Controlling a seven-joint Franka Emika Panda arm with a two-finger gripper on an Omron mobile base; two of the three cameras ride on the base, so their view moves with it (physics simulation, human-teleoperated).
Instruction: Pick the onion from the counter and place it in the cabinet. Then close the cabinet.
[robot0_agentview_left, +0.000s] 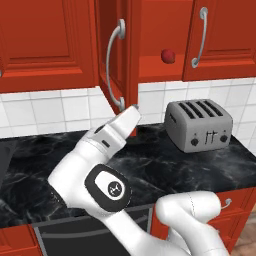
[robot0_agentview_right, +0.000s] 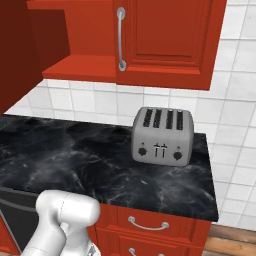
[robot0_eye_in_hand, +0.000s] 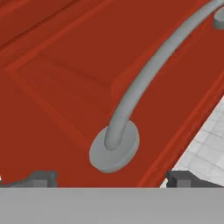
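Writing is scarce: the arm's dark joint cap (robot0_agentview_left: 108, 188) carries a small white emblem, too small to read, and the toaster (robot0_agentview_left: 199, 124) shows only tiny markings by its knobs. The onion (robot0_agentview_left: 168, 56), a small, smooth, dark red ball, sits on the red shelf inside the cabinet (robot0_agentview_left: 160, 67), between its two doors. The left door (robot0_agentview_left: 114, 50) stands open, the right one closed. The gripper (robot0_eye_in_hand: 111, 179), fingers spread apart and holding nothing, is close against the open door's panel, beside the lower mount of the silver handle (robot0_eye_in_hand: 144, 83). The black marbled counter (robot0_agentview_left: 150, 165) bears the toaster.
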